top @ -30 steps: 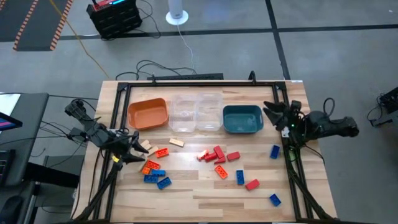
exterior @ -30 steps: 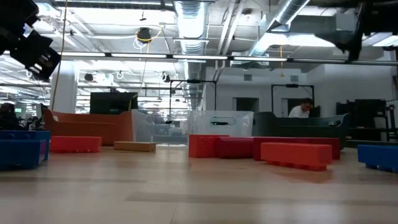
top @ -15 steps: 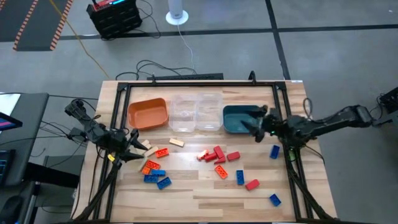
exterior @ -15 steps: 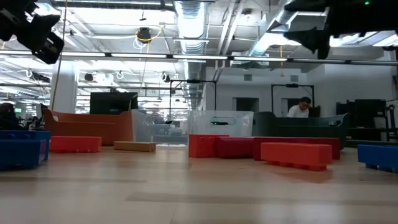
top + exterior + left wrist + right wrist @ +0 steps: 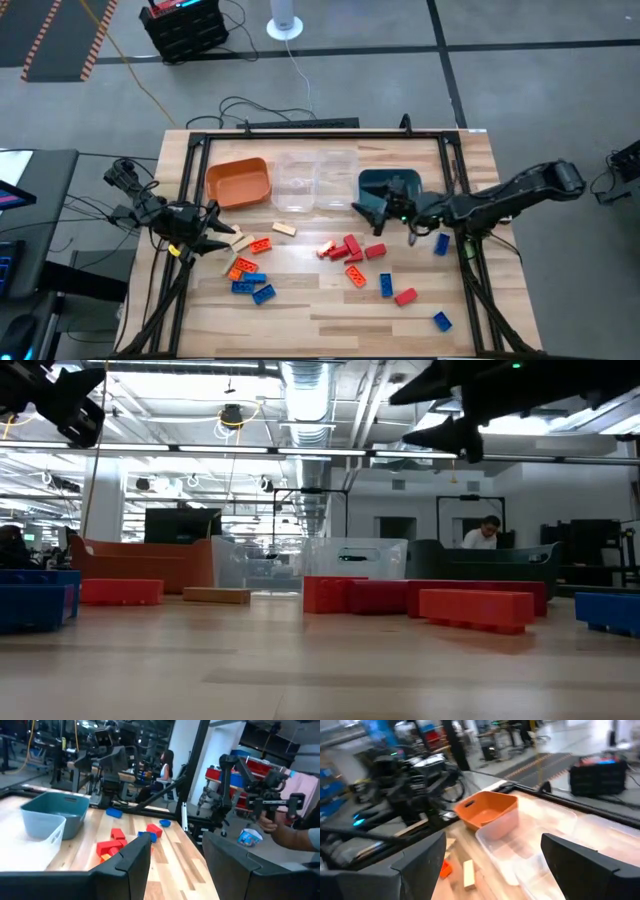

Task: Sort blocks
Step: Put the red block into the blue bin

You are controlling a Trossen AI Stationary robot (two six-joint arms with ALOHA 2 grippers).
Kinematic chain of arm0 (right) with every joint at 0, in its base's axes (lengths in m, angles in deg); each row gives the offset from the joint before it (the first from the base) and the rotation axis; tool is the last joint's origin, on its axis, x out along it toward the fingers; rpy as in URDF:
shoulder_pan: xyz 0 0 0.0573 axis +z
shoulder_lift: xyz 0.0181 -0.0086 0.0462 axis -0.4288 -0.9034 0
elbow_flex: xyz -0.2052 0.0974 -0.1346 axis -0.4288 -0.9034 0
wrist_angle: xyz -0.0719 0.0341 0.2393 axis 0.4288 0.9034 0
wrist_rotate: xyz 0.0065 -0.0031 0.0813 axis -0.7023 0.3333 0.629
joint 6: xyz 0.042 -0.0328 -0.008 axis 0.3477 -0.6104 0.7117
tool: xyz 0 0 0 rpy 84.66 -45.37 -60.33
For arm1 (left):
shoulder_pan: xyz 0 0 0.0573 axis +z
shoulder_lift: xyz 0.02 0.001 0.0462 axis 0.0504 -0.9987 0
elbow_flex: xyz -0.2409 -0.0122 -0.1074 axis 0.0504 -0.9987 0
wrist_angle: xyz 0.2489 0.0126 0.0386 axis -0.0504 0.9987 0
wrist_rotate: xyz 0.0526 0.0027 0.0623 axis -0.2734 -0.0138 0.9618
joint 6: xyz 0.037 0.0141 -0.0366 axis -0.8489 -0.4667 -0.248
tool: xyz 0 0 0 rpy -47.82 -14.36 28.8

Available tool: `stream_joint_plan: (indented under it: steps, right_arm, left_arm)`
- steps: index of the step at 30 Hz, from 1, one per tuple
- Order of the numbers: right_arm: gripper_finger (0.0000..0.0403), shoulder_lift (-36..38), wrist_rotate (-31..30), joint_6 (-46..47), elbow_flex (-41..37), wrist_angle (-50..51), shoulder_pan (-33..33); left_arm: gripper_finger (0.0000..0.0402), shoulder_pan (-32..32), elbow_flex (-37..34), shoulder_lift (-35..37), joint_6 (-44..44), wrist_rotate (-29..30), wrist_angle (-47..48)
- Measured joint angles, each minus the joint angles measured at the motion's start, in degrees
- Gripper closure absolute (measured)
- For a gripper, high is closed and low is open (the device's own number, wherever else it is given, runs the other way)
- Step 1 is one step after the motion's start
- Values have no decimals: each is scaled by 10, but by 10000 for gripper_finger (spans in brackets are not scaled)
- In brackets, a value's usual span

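Small studded blocks lie flat on the wooden table: a red cluster (image 5: 350, 248) at mid-table, orange and blue ones (image 5: 248, 276) near the left, several tan ones (image 5: 284, 229), and blue ones (image 5: 441, 243) on the right. My left gripper (image 5: 222, 240) hovers open above the table by the orange and blue group, touching nothing. My right gripper (image 5: 368, 214) is open in the air at the teal tray's left front corner. Its wrist view looks between wide-spread fingers (image 5: 492, 865) at the orange tray (image 5: 487, 809) and a tan block (image 5: 468, 872).
Along the far side stand an orange tray (image 5: 238, 183), two clear trays (image 5: 315, 180) and a teal tray (image 5: 392, 190). A black frame runs along the table's edges. The near half holds stray blue (image 5: 441, 320) and red (image 5: 405, 296) blocks. A person sits in the room behind (image 5: 488, 533).
My right arm has swung from the table's right edge toward the left, stretching out past the teal tray's front until its gripper is at that tray's left corner. My left gripper has risen a little in place.
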Motion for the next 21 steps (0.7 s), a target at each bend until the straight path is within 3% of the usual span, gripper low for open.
stream_joint_plan:
  steps: [4, 7, 11, 15, 18, 21]
  right_arm:
    - [31, -59, 3, 13, 26, 13, -1]
    - [31, -96, 72, 16, 40, 19, -6]
    - [31, -133, 89, 68, 50, 42, -11]
    - [31, -160, 178, 83, 50, 44, -20]
    - [31, -176, 186, 134, 50, 58, -22]
    - [31, -194, 240, 122, 50, 56, -18]
  left_arm:
    - [228, 0, 0, 0, -4, 0, 0]
    - [228, 0, 0, 0, -6, 0, 1]
    - [228, 0, 0, 0, -25, 0, 1]
    - [228, 0, 0, 0, -42, 1, 1]
    - [228, 0, 4, 0, -55, 6, 2]
    - [228, 0, 9, 0, -70, 8, 0]
